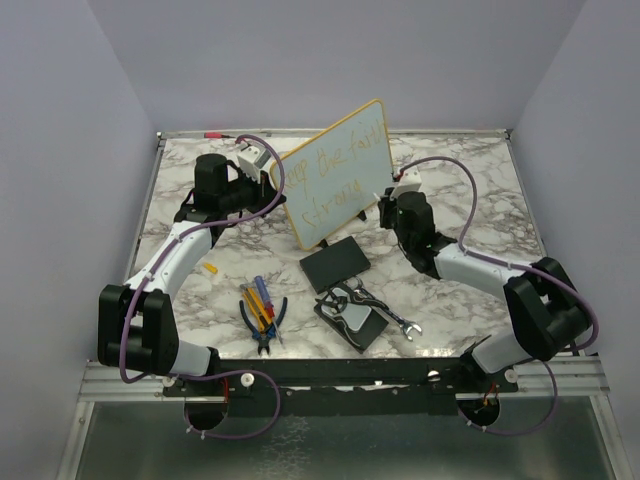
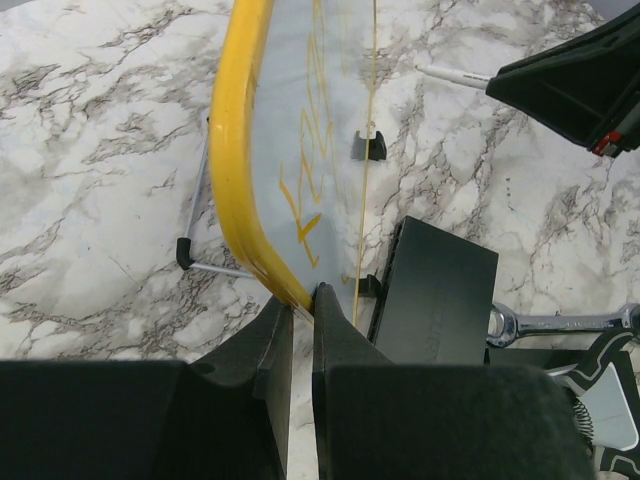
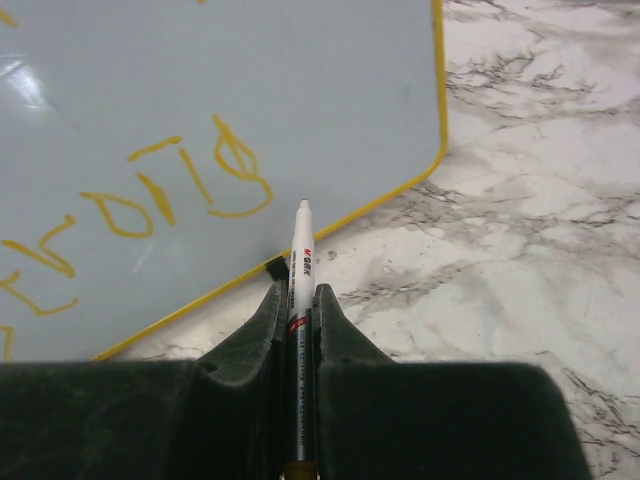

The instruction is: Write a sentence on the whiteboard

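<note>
- Left wrist view: the left gripper (image 2: 303, 300) pinches the whiteboard (image 2: 237, 150) by its yellow frame.
- The right gripper (image 3: 300, 295) clamps a marker (image 3: 301, 245), tip near the whiteboard's lower edge.
- The sentence (image 1: 335, 170) fills the whiteboard's face in two orange lines.

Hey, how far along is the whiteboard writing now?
Done: the sentence fills two lines on the whiteboard. In hand: left gripper clamps the board's frame, right gripper holds the marker by the last word. Left: probably just lifting away, if anything.
</note>
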{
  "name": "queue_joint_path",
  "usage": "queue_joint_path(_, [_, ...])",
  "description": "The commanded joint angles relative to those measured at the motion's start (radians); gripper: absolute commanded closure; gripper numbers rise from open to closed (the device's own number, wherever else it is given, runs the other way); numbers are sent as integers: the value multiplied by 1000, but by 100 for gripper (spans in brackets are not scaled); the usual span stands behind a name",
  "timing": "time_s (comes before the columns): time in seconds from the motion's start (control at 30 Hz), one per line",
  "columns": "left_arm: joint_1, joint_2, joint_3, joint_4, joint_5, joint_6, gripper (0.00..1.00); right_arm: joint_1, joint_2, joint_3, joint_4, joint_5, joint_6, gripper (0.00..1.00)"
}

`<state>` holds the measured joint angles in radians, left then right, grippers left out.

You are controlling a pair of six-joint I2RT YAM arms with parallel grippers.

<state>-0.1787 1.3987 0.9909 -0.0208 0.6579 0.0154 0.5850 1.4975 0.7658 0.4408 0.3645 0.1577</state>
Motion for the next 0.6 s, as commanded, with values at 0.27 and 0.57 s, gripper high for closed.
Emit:
queue_joint_path(0.27, [-22, 19, -38, -103, 8, 43, 100, -134, 42, 8, 83, -261, 53, 99])
queue_joint_path(0.57, [-22, 23, -37, -103, 7, 44, 100, -156, 78, 26, 105, -302, 64, 99])
